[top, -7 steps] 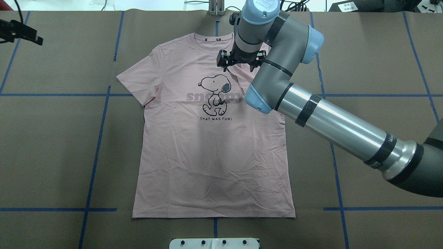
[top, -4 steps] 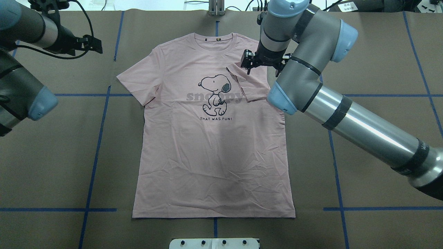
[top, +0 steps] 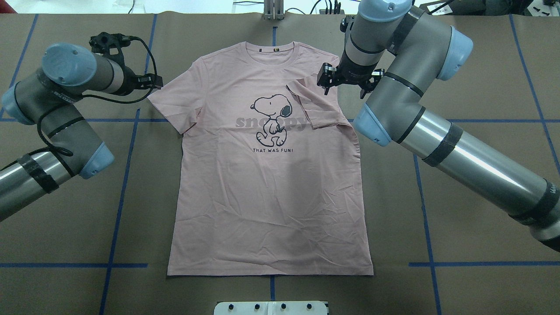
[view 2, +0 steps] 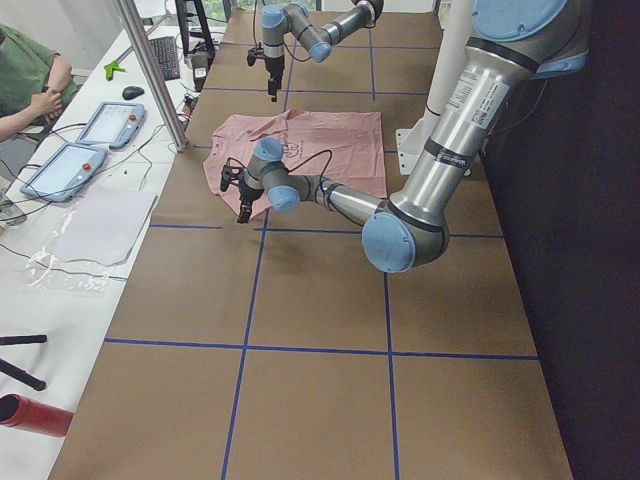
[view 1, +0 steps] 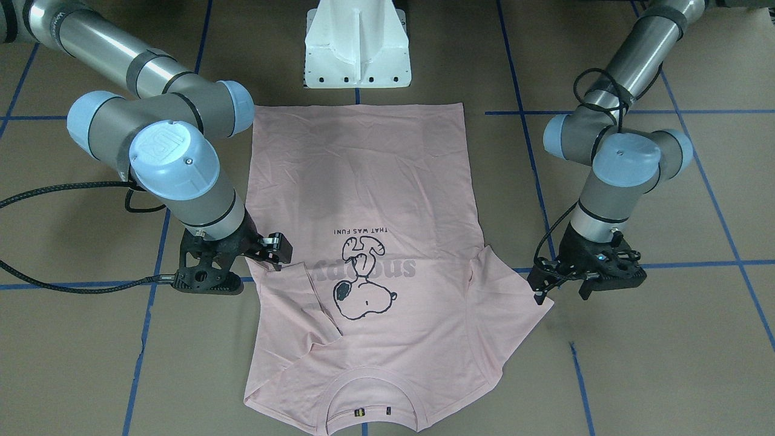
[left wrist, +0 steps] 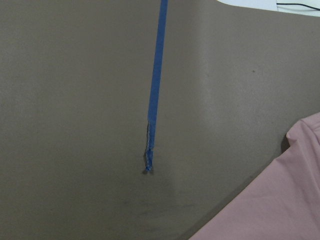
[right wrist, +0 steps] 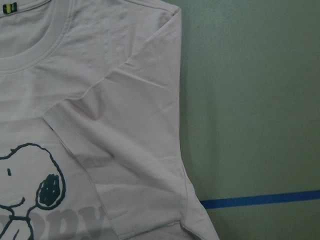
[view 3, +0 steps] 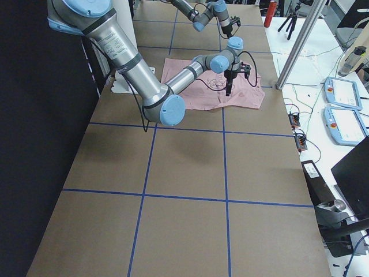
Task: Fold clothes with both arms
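Pale pink cotton, the T-shirt [view 1: 375, 181] lies flat and print-up on the brown-papered table [view 1: 666, 363] in the front-facing view, its hem towards the white pedestal [view 1: 357, 48]. The right gripper [view 1: 227, 266] hangs at the shirt's edge beside the folded-in sleeve [view 1: 309, 297], jaws apart and empty. The left gripper [view 1: 581, 278] hovers just off the flat sleeve [view 1: 514, 290], jaws likewise apart. Overhead, the folded-in sleeve covers the end of the grey lettering [top: 262, 123]. Both side views show the grippers low near the shirt's collar end. The left wrist camera sees blue tape [left wrist: 155, 85] and a pink corner; the right wrist camera sees the collar [right wrist: 30, 50] and the sleeve fold.
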Controlling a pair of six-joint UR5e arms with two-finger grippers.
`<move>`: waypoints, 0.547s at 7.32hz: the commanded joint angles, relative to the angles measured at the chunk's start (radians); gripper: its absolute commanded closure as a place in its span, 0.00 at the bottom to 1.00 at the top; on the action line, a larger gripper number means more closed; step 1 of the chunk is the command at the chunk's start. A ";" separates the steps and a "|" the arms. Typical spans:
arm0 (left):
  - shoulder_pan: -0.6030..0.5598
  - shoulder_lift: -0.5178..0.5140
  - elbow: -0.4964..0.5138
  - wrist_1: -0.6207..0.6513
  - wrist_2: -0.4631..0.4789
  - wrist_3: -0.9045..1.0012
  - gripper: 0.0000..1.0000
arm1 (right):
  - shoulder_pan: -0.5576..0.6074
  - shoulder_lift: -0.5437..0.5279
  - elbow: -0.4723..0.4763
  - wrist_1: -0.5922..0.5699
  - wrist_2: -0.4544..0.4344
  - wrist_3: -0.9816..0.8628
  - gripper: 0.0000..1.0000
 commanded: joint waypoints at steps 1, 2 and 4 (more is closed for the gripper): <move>0.027 -0.009 0.024 -0.003 0.007 0.000 0.07 | -0.001 -0.001 0.001 0.001 0.003 0.007 0.00; 0.027 -0.014 0.038 -0.006 0.007 0.000 0.08 | -0.001 -0.001 0.001 0.001 0.003 0.007 0.00; 0.027 -0.020 0.076 -0.047 0.008 0.000 0.10 | -0.001 -0.001 0.001 0.001 0.003 0.007 0.00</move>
